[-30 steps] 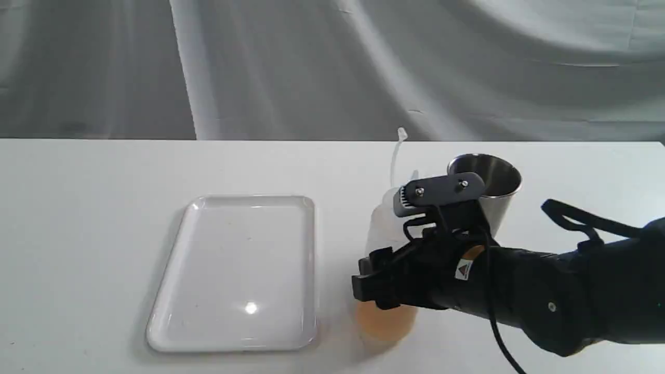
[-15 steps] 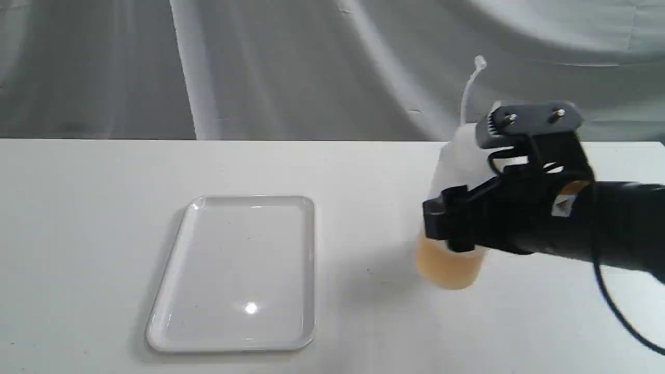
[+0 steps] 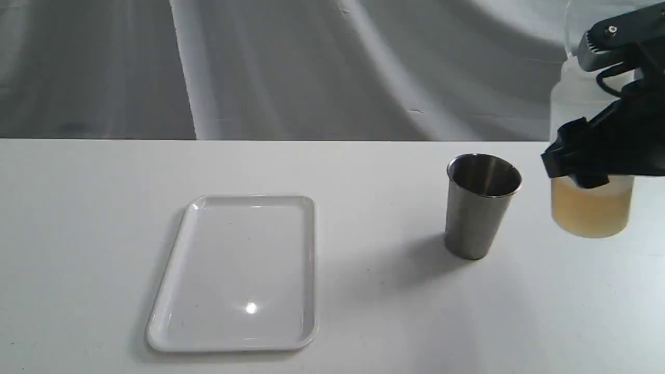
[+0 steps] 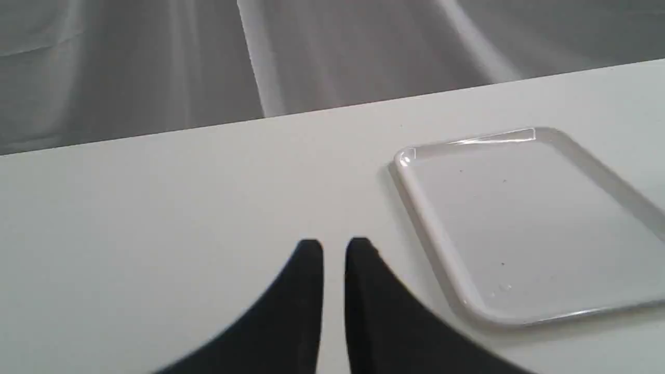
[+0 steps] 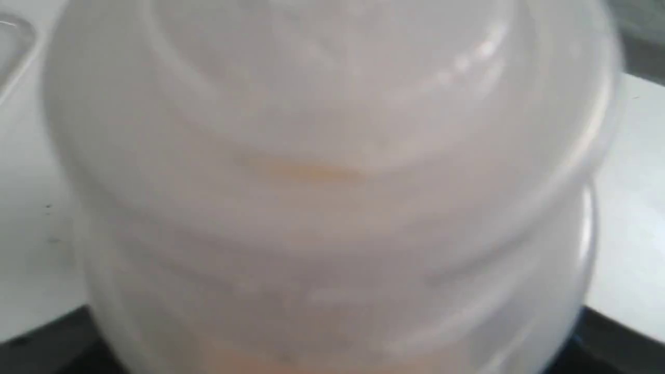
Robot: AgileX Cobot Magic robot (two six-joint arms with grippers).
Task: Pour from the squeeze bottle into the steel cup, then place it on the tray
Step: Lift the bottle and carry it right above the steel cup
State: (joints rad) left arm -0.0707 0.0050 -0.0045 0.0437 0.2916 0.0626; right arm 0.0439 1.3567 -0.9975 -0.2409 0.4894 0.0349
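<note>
Grips the squeeze bottle around its middle with the right gripper, fingers closed tight on the translucent body. Holds it upright and clear of the bench, at the far right edge of the exterior view, top cropped out of the picture. Shows amber liquid pooled level in its bottom part. Hangs to the right of the steel cup, near it but apart.

Steel cup upright on the bench, mouth open upward, between the bottle and the tray. Tray flat on the bench, well to the cup's left, glossy, with one bright light spot toward its near edge.

Black gripper body and grey mount across the bottle's middle and shoulder, hiding that part from the exterior camera. In the right wrist view, blurred squeeze bottle filling nearly everything, cup blocked from sight, only slivers of bench at the sides.

Left gripper high over bare bench, well short of the tray. Fingers drawn nearly together, a thin slit between them, empty.

Bench white and matte, with a few tiny dark specks. Behind its far edge, a grey draped cloth in soft folds.
</note>
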